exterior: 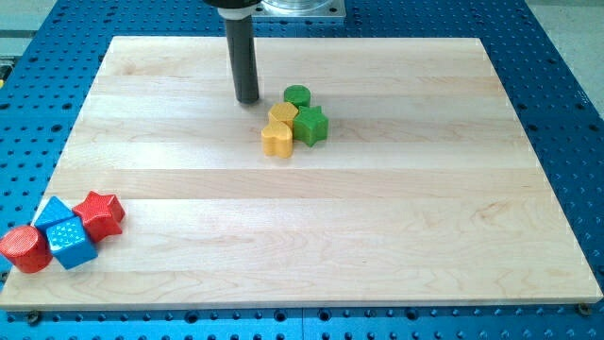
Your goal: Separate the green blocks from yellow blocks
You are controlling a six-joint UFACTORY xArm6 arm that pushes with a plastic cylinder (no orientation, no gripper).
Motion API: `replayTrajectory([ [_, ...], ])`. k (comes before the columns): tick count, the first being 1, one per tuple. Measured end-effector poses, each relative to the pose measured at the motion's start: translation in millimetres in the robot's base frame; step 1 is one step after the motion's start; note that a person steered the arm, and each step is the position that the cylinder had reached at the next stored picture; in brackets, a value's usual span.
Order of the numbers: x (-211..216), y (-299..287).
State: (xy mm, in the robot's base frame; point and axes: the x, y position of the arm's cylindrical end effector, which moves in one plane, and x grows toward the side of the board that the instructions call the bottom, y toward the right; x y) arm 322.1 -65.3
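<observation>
Four blocks sit in a tight cluster at the board's upper middle. A green round block (297,95) is at the cluster's top. A green star block (310,125) is at its right. A yellow hexagonal block (282,113) sits between them, touching both. A yellow heart-like block (277,139) is at the cluster's lower left. My tip (247,98) is just to the left of the cluster, a short gap away from the yellow hexagonal block, touching none of the blocks.
At the board's lower left corner stand a red round block (25,248), a blue cube (72,242), a blue triangular block (52,212) and a red star block (99,214). The wooden board (377,236) lies on a blue perforated table.
</observation>
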Motion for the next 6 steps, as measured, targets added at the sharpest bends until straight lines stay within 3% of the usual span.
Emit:
replayTrajectory([
  [2, 54.4, 58.2],
  [4, 73.9, 111.4],
  [6, 101.9, 80.0],
])
